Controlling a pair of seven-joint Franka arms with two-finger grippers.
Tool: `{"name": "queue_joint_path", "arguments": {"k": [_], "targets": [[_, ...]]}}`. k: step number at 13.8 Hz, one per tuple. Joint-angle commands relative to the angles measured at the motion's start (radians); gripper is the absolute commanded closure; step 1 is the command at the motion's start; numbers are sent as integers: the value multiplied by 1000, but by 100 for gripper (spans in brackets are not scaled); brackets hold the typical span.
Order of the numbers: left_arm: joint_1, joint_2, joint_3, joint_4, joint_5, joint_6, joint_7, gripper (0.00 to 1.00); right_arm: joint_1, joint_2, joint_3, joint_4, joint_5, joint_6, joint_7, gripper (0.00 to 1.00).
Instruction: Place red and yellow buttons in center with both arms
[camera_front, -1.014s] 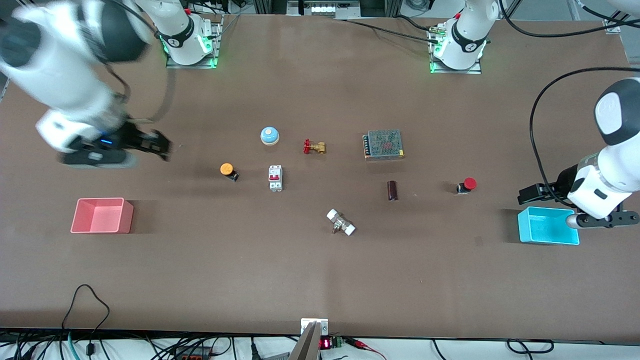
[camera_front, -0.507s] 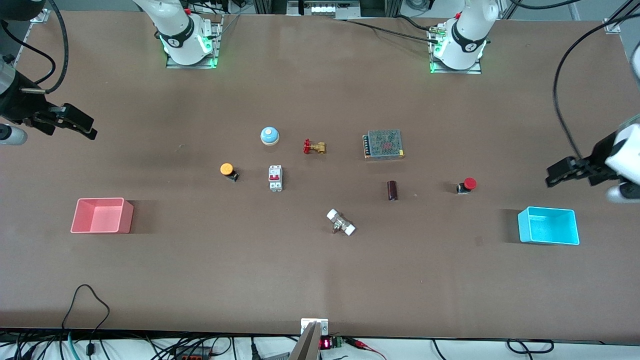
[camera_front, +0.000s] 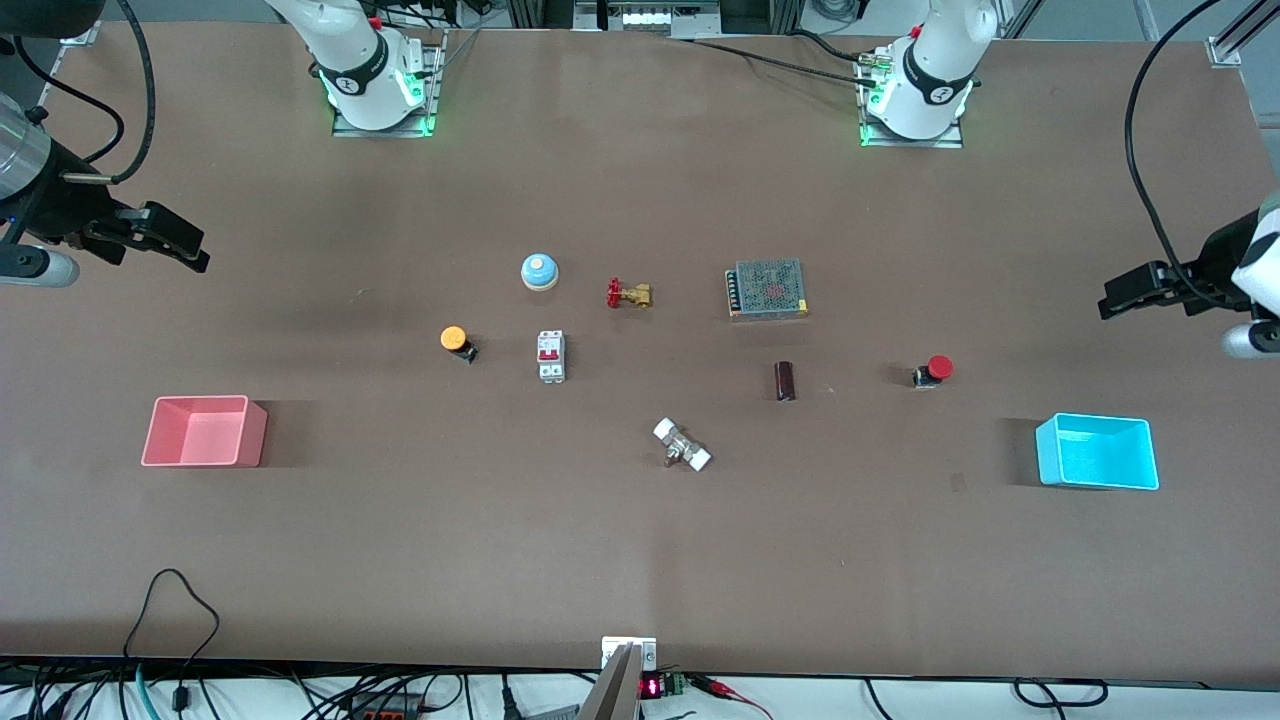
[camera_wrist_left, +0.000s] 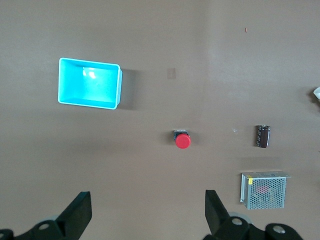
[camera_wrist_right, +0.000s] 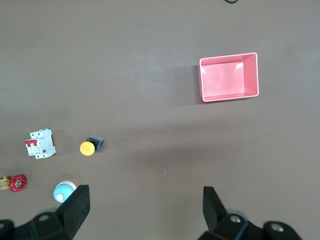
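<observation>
The yellow button (camera_front: 455, 341) stands on the brown tabletop (camera_front: 640, 390), beside a white circuit breaker, toward the right arm's end. It also shows in the right wrist view (camera_wrist_right: 87, 147). The red button (camera_front: 935, 369) stands toward the left arm's end and shows in the left wrist view (camera_wrist_left: 182, 140). My right gripper (camera_front: 185, 245) is open and empty, high over the table's right-arm end; its jaws (camera_wrist_right: 146, 200) stand wide apart. My left gripper (camera_front: 1125, 295) is open and empty, high over the table's left-arm end (camera_wrist_left: 148, 205).
A pink bin (camera_front: 205, 431) sits at the right arm's end, a cyan bin (camera_front: 1097, 451) at the left arm's end. Between the buttons lie a circuit breaker (camera_front: 551, 356), a blue bell (camera_front: 539, 271), a brass valve (camera_front: 628, 294), a power supply (camera_front: 768, 289), a dark cylinder (camera_front: 785, 381) and a white fitting (camera_front: 681, 445).
Both arms have swung outward and up: the right gripper away from the yellow button toward its table end, the left gripper from over the cyan bin. The buttons have not moved.
</observation>
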Motion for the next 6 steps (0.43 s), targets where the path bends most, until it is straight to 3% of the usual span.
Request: {"name": "queue_joint_path", "arguments": {"k": [1,6], "targets": [[-5,-73,4,-73,-11,18,1,0,-1,-14,1,0,13,-20,11,0],[-6,-74,4,-73,-9,15,-40,0,24,-35,4,-20,14,-23,14,0]]}}
